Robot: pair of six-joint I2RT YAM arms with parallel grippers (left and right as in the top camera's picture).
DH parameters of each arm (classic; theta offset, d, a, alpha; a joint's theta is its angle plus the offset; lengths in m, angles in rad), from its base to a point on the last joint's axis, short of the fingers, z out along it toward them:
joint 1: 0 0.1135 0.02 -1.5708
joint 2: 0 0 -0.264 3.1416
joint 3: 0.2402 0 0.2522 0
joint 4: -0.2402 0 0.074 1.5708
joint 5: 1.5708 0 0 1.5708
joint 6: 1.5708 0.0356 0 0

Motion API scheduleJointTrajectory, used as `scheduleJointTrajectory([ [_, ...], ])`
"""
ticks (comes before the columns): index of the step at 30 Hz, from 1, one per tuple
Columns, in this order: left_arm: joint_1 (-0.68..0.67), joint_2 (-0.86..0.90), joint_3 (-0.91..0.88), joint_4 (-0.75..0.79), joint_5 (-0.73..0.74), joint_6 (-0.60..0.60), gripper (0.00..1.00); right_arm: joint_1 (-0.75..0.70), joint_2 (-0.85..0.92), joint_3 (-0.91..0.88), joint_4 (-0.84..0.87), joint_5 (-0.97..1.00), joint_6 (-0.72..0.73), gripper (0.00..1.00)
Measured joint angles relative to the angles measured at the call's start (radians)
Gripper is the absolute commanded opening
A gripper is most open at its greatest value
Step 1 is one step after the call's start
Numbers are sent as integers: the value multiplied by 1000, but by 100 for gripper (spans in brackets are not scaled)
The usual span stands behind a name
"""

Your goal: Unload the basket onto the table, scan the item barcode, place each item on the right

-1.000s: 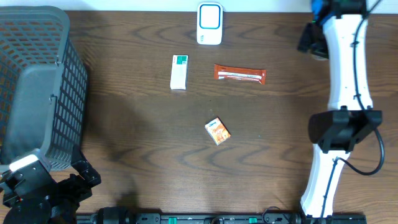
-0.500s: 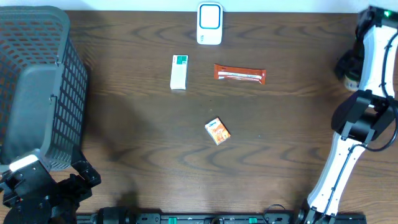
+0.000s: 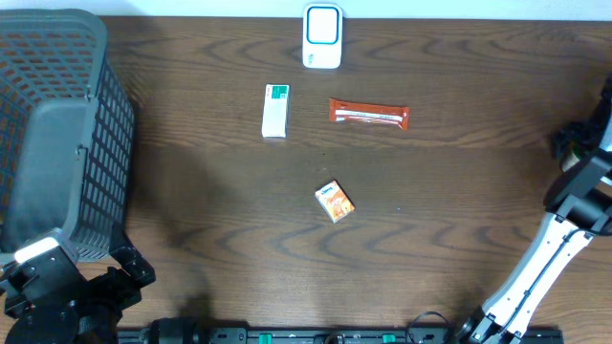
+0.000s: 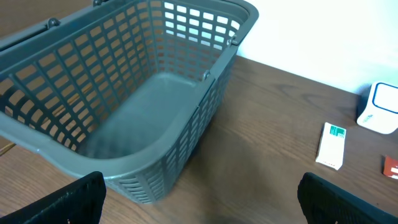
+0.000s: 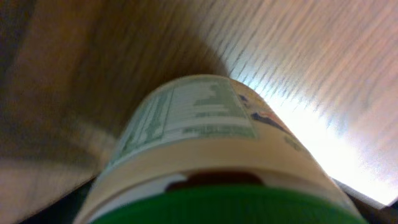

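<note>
Soft, even light covers the dark wooden table point(image 3: 210, 191) in the sharp overhead view; the grey basket point(image 3: 57, 124) casts a faint shadow to its right. The left wrist view is clear, though the far wall point(image 4: 311, 37) is blown out white. The right wrist view is heavily blurred: a green-lidded container point(image 5: 205, 137) looms out of focus, with glare on the wood at right and deep shade at left.

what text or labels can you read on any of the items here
No text here is legible enough to quote.
green-lidded container: a printed table-like panel, too blurred to read.
white box: green patch at one end, print too small.
red wrapper: white print, too small.
orange box: print too small.
</note>
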Motion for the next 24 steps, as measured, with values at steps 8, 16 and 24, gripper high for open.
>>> scheduleJointTrajectory([
  [8, 0, 0, 0, 0, 0, 0, 100, -48, 0, 0, -9, -61, -53, 99],
  [16, 0, 0, 0, 0, 0, 0, 100, -48, -42, -1, -17, -84, -61, 99],
  [24, 0, 0, 0, 0, 0, 0, 100, -40, -330, -2, -32, -113, -61, 99],
])
